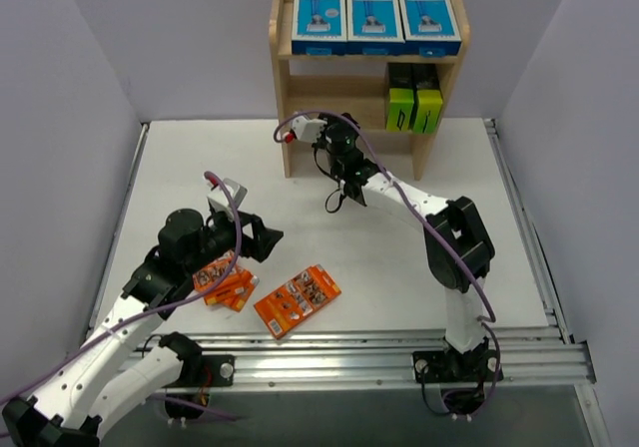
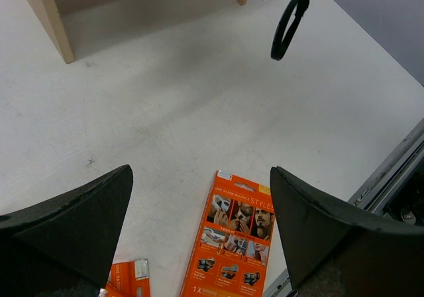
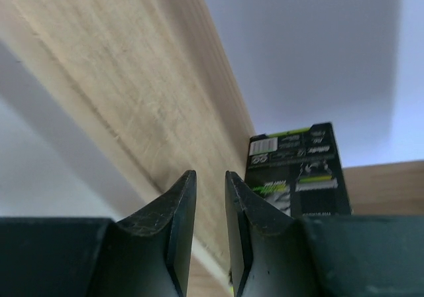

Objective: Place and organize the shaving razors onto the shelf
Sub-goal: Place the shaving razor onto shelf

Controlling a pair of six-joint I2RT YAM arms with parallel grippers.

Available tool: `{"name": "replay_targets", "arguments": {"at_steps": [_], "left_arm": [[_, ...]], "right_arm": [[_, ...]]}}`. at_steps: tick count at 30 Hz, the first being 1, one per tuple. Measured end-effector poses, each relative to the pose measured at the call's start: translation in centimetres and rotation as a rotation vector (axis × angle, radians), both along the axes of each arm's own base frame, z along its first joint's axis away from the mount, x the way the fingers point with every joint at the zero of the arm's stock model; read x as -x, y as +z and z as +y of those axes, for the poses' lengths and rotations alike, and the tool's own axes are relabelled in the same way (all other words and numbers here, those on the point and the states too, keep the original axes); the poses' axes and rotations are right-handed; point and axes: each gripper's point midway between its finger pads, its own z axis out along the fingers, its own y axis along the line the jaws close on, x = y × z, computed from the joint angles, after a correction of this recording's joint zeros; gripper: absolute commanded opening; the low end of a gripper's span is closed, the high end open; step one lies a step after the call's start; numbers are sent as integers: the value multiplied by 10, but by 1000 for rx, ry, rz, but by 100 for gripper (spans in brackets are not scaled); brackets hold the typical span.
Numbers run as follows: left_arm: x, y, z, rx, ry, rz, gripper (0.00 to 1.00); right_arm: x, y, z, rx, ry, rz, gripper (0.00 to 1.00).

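The left gripper (image 2: pixel 200 178), spread wide and empty, hangs nearest the orange pack (image 2: pixel 235 237) at bottom centre. The pack's length runs up-frame, across the closing line. The right gripper (image 3: pixel 211 197), barely parted and empty, faces the shelf (image 3: pixel 119 91).

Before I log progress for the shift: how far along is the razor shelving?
Done: three blue-and-white boxes line the top tier of the shelf, and two black-and-lime boxes stand on the middle tier. In hand: nothing; the right gripper is empty by the shelf, and the left gripper is open over the table. Left: the orange packs lying on the table.
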Motion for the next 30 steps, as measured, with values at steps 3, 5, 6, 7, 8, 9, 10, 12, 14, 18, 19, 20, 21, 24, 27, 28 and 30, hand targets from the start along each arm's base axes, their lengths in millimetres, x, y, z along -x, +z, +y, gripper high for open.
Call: {"name": "replay_targets", "arguments": {"at_steps": [3,5,6,7,8,9,10,12,14,18,19,20,21,24,27,28,30], "left_arm": [[1,0,-1,2,-8,2,93],[2,0,-2,3,-13,3,93],[2,0,-2,3,-15,3,93],[2,0,-2,4,-17,3,93],[2,0,-3,4,-19,3,93],[2,0,-3,4,-20,3,93],[3,0,-3,5,-21,3,94],[3,0,-3,5,-24,3,93],[4,0,-4,6,-29,4,94],[4,0,-5,7,-35,5,94],[5,0,-5,8,-36,5,94],[5,0,-5,8,-37,5,94],[5,0,-5,8,-38,6,94],[6,0,-6,8,-42,6,94],[6,0,-7,10,-49,8,94],[7,0,-8,10,-51,10,94],[7,-1,-9,11,-58,16,94]], "right_arm": [[-11,3,-6,47,-5,-8,20],[-19,6,-12,71,-13,-11,20],[-23,9,-16,80,-21,-14,21],[-28,13,-20,87,-30,-22,21],[-33,17,-23,92,-38,-31,21],[-38,20,-25,96,-44,-40,21],[-41,23,-27,104,-49,-47,21],[-48,24,-32,121,-61,-53,21],[-56,21,-37,140,-74,-53,22],[-68,8,-38,176,-83,-42,23],[-70,6,-38,189,-85,-43,23],[-72,7,-38,193,-91,-46,23],[-73,8,-38,192,-93,-48,23],[-74,7,-42,189,-102,-46,23],[-77,7,-51,187,-116,-46,24],[-78,6,-56,188,-123,-45,23],[-81,7,-67,186,-141,-49,24]]}}
